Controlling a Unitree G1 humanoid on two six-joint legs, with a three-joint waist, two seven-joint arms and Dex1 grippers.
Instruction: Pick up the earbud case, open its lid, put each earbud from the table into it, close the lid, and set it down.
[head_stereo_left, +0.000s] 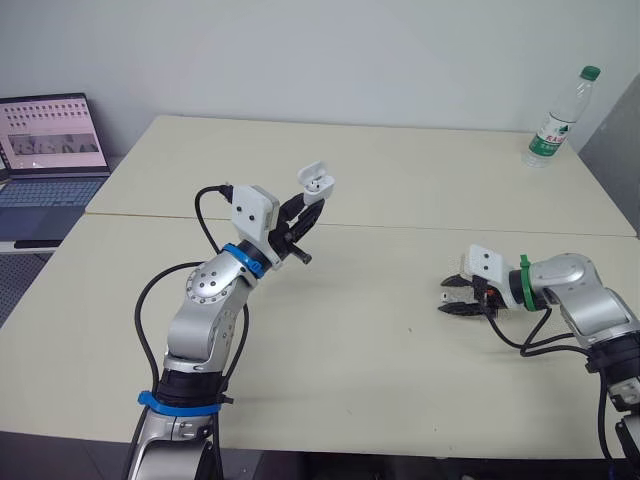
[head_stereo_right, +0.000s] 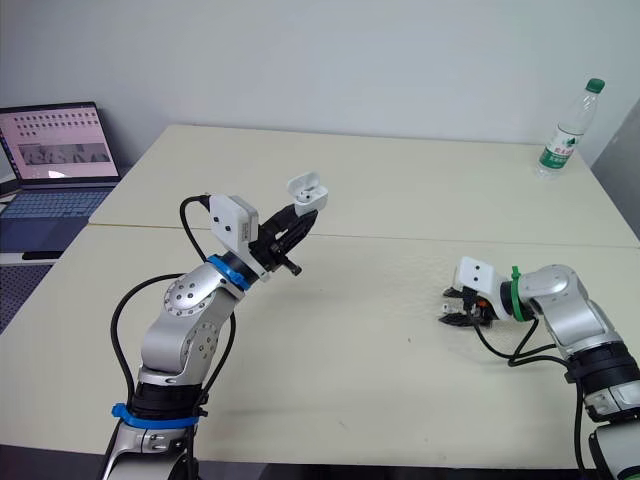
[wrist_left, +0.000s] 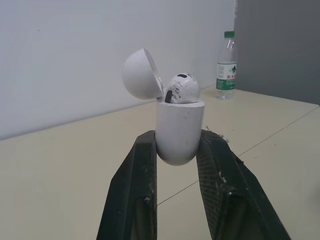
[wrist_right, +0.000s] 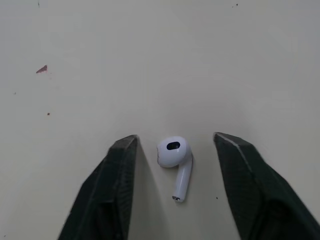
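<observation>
Left gripper (head_stereo_left: 305, 215) raised above the table (head_stereo_left: 380, 350), fingers clamped on the earbud case (wrist_left: 179, 130) - lid (wrist_left: 140, 75) flipped open, one earbud (wrist_left: 181, 89) seated inside. Right gripper (wrist_right: 176, 139) low at the table, fingers spread wide with the loose earbud (wrist_right: 174, 152) lying between them - neither finger touching it.

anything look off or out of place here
Nothing is spilled or damaged. The earbud case, lid open with one earbud in it, is upright in the left gripper; the other earbud lies on the table between the open fingers of the right gripper. Only oddity: a reddish speck nearby.
</observation>
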